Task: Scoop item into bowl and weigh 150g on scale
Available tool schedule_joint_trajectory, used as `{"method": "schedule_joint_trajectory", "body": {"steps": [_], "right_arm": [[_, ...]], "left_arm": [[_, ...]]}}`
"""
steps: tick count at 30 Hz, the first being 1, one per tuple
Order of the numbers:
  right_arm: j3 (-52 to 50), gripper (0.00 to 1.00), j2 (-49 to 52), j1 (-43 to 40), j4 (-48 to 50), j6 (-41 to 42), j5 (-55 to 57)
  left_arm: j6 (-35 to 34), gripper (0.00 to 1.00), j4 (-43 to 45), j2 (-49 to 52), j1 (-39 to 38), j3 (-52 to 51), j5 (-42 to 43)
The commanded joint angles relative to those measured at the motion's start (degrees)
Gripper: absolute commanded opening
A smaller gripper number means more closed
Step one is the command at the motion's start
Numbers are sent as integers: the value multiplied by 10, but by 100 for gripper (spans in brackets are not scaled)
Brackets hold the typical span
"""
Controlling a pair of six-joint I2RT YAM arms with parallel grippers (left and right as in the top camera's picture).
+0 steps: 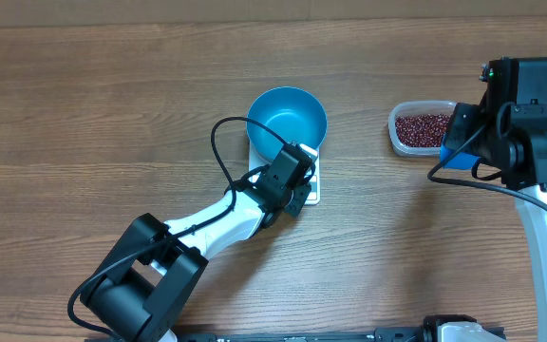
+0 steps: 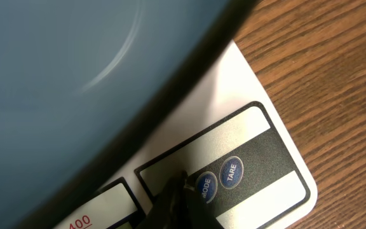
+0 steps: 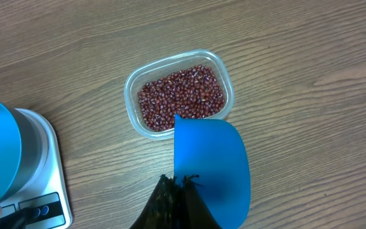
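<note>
- The left pincer: fingers together, nothing between them. Tip sits at the button strip of the scale, against the left edge of the MODE button. Cannot tell whether it presses.
- TARE button just right of MODE, clear of the tip.
- The bowl stands on the scale, just ahead of the left pincer. Its blue wall overhangs the white platform and fills the wrist view above the tip.
- The right pincer: clamped on the blue scoop, which juts forward from the fingers.
- The beans lie in a clear tub straight ahead of the right pincer, just past the scoop's front lip. The lip overlaps the tub's near rim in the wrist view; contact uncertain.
- Scale and bowl well off to the left of the right pincer.
- All on a wooden table.
</note>
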Motion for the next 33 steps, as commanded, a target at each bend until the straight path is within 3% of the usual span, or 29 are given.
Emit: {"method": "schedule_joint_trajectory", "body": {"steps": [1,17,26,27,28,29,33], "right_arm": [[13,4,-3,-3,0,-1,6],[13,4,-3,-3,2,-1,14],[13,4,-3,-3,10,-1,14],[13,4,-3,-3,12,-1,14],[13,4,-3,-3,13,-1,14],[13,4,-3,-3,13,-1,14],[13,4,-3,-3,15,-1,14]], "left_arm": [[2,4,-9,37,-1,-9,1],[12,4,-43,21,-1,14,-8],[26,4,-160,-128,-2,30,27],[26,11,-186,-158,-2,30,38],[26,41,-196,-171,-2,30,38],[26,100,-212,-190,-2,30,38],[26,100,-270,-239,-1,30,37]]}}
